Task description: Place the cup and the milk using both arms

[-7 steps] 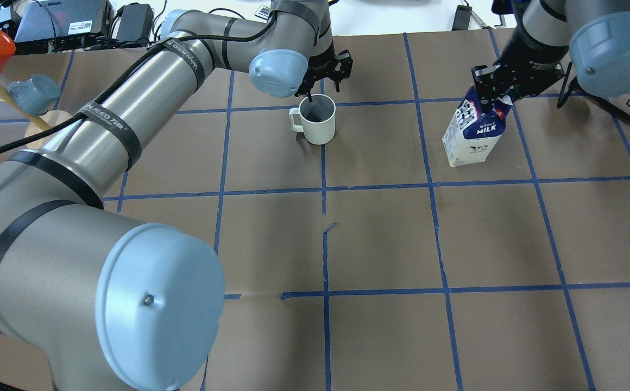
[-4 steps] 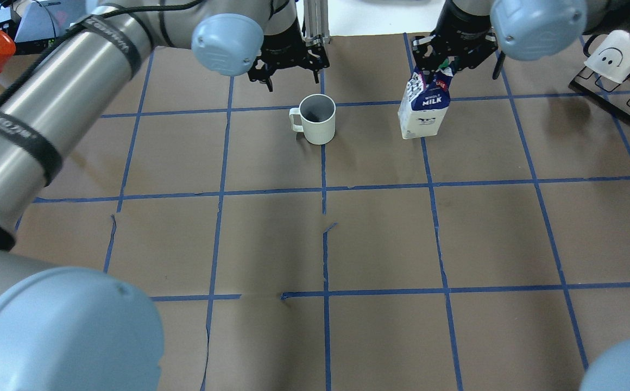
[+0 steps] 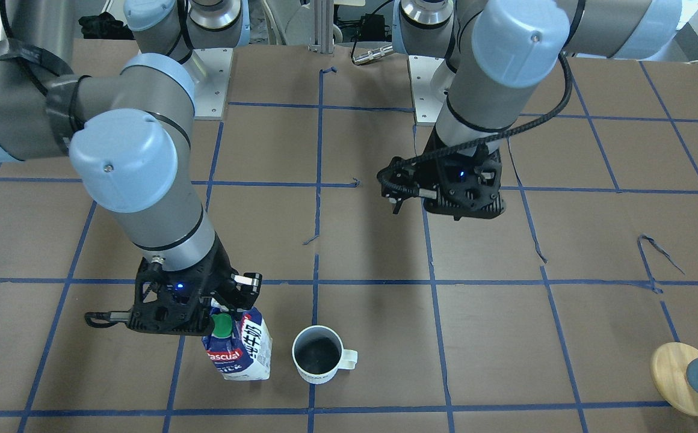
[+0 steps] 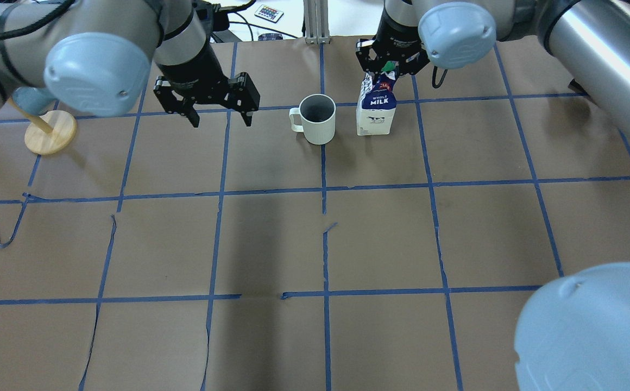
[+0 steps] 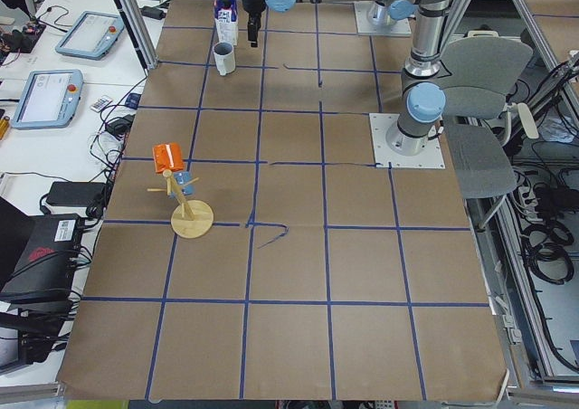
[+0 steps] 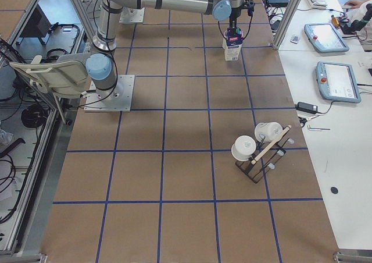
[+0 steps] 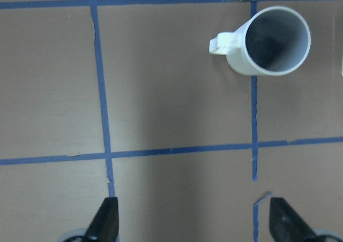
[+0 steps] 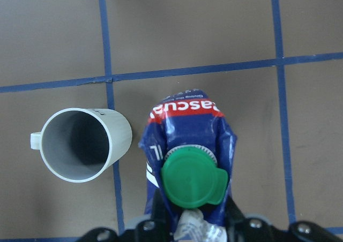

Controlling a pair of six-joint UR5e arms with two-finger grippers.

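The white cup [image 4: 317,119] stands upright on the brown paper, handle to the view's left, dark inside; it also shows in the front view [image 3: 319,355] and the left wrist view [image 7: 270,41]. The blue and white milk carton [image 4: 376,108] with a green cap [image 8: 193,178] stands close on the cup's right, apart from it. My right gripper [image 4: 388,68] is shut on the carton's top ridge. My left gripper [image 4: 221,120] is open and empty, well left of the cup, fingertips [image 7: 104,220] wide apart.
A round wooden stand [image 4: 49,133] with a blue cup and an orange cup sits at the far left. A black rack with white cups [image 6: 258,152] stands on the table's right side. Blue tape lines grid the paper.
My left gripper has drawn away from the cup to the left, open. My right arm has carried the milk carton leftward to just beside the cup.
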